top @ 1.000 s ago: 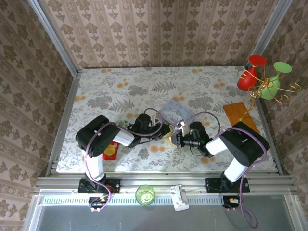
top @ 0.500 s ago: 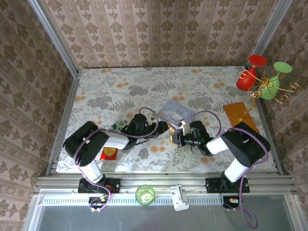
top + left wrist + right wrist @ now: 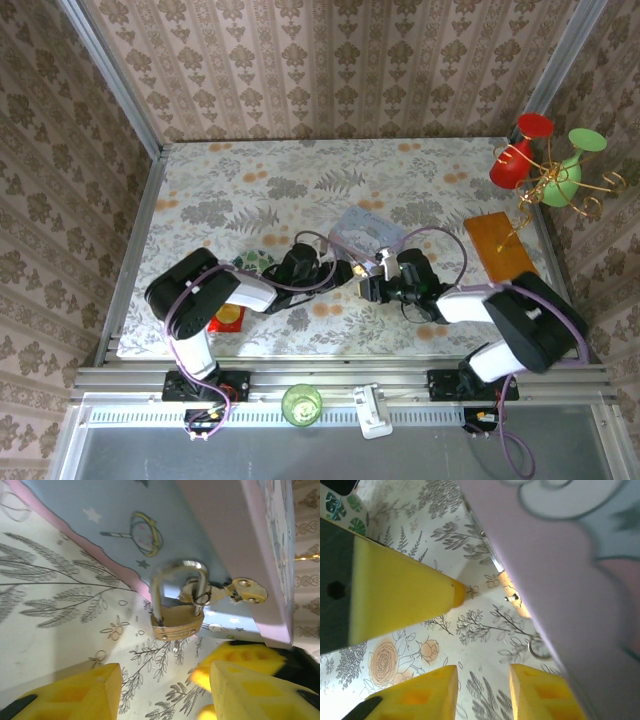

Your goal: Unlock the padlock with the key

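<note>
- The padlock [image 3: 177,621] hung from the hasp [image 3: 245,590] on the side of the pale blue tin [image 3: 200,525], its brass body resting low against the floral worktop [image 3: 60,605].
- Its shackle [image 3: 176,566] looped through the hasp's staple. As far as we could tell from the left wrist view, both legs sat down in the body, so we judged the lock not yet opened.
- We saw a small metal piece sticking out of the lock's underside, so the key had gone in by our reading.
- The left tool [image 3: 165,672] stood wide apart just short of the padlock, with bare worktop between its fingers and nothing in its grasp.
- The right tool [image 3: 484,675] was parted by a narrower gap. Only the patterned worktop showed between its fingers, and we saw nothing held there.
- In the right wrist view, one finger of the left tool reached in from the left toward the tin's lower edge, close to a blurred orange-gold shape that we took for the padlock.
- We could not pick out the rest of the key with any certainty. A thin wire ring [image 3: 538,647] lay on the worktop just beside the tin's edge and may have belonged to it, but it was too small and blurred for us to say.
- In our judgement, part of the task remained:
  - gripping the key;
  - steadying the padlock;
  - turning the key;
  - freeing the shackle.
</note>
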`<state>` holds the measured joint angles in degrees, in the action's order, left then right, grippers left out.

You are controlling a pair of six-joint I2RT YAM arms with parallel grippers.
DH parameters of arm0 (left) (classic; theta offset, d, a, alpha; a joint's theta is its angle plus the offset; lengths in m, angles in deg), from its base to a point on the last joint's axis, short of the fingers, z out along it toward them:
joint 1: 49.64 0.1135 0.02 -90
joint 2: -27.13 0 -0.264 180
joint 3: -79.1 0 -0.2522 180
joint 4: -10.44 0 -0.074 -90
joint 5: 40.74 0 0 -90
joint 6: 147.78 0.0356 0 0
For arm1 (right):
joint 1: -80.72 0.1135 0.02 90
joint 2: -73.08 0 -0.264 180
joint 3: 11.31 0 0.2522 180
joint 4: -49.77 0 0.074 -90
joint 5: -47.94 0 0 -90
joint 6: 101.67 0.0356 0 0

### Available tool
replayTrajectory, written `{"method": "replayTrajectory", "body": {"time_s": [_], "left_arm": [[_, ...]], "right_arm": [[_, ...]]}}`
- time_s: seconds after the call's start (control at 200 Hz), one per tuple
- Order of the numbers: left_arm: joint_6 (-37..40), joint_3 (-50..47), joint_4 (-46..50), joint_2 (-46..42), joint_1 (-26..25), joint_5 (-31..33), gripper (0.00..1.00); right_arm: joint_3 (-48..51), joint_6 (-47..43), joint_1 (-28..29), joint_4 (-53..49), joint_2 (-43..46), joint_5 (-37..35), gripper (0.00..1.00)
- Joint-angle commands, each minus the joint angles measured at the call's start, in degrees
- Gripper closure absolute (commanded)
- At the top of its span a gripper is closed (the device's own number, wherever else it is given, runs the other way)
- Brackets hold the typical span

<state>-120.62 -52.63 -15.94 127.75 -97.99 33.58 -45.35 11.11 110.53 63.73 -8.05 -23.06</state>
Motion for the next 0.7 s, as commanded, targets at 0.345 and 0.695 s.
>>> {"method": "replayTrajectory", "body": {"time_s": [0.345, 0.695], "left_arm": [[3.58, 2.09, 2.60, -2.96, -0.19, 3.21, 0.51], [0.80, 2.29, -7.69, 5.97, -7.01, 12.87, 0.49]], "right_arm": [[-3.90, -1.40, -1.42, -11.40, 4.88, -6.00, 0.63], [-4.58, 2.87, -1.41, -13.13, 6.17, -11.11, 0.68]]}}
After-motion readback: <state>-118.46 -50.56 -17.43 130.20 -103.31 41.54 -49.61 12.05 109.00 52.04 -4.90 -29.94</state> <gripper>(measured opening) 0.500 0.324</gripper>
